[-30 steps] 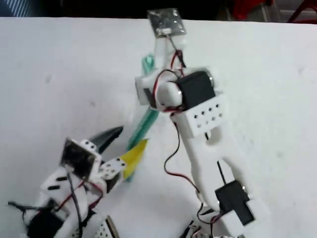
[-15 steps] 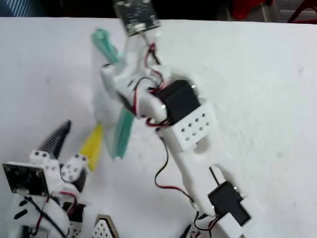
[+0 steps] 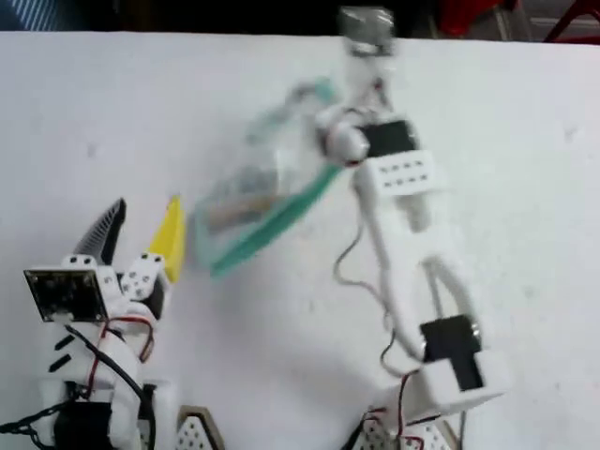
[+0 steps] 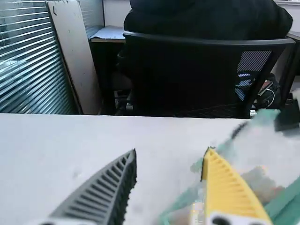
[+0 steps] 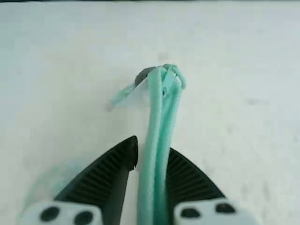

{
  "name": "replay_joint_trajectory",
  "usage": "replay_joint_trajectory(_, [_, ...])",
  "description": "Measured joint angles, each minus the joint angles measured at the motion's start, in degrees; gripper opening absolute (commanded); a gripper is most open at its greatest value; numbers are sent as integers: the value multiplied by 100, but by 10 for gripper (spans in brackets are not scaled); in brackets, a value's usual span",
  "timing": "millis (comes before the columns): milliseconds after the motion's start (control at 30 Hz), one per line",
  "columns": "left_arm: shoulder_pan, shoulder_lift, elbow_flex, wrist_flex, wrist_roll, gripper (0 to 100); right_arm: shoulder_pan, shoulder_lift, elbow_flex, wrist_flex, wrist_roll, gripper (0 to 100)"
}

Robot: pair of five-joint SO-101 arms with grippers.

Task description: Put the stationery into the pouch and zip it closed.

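right hand pinching pouch by teal edge, swung from 11 toward 12 o'clock; left hand spread at 8 o'clock, near pouch.

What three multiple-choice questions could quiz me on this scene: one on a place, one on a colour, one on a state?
1. Where is the pouch?
A) in a drawer
B) between the right arm's fingers
C) on the floor

2. What colour is the pouch's edge?
A) red
B) teal
C) black

3. How do the left arm's fingers stand?
A) open
B) shut on the pouch
C) shut on nothing

Answers:
1 B: the right wrist view shows the dark fingers clamped on its edge.
2 B: teal trim shows in every view.
3 A: a wide gap lies between the yellow finger and the grey one.
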Motion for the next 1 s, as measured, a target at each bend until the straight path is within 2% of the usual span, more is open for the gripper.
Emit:
replay_joint_trajectory(233, [343, 0, 299, -35, 0, 241, 651, 53, 1257, -492, 598, 17])
replay_joint_trajectory(633, [1169, 9, 1108, -668, 0, 241, 1793, 88, 2101, -686, 695, 22])
replay_joint_trajectory(700, [1196, 9, 1108, -668, 0, 241, 1908, 79, 2259, -870, 721, 63])
replay_joint_trajectory(867, [1196, 9, 1108, -642, -202, 241, 1873, 35, 2479, -686, 1310, 279])
replay_joint_trajectory(1000, [1196, 308, 730, -378, -246, 241, 1714, -26, 2620, -299, 1758, 265])
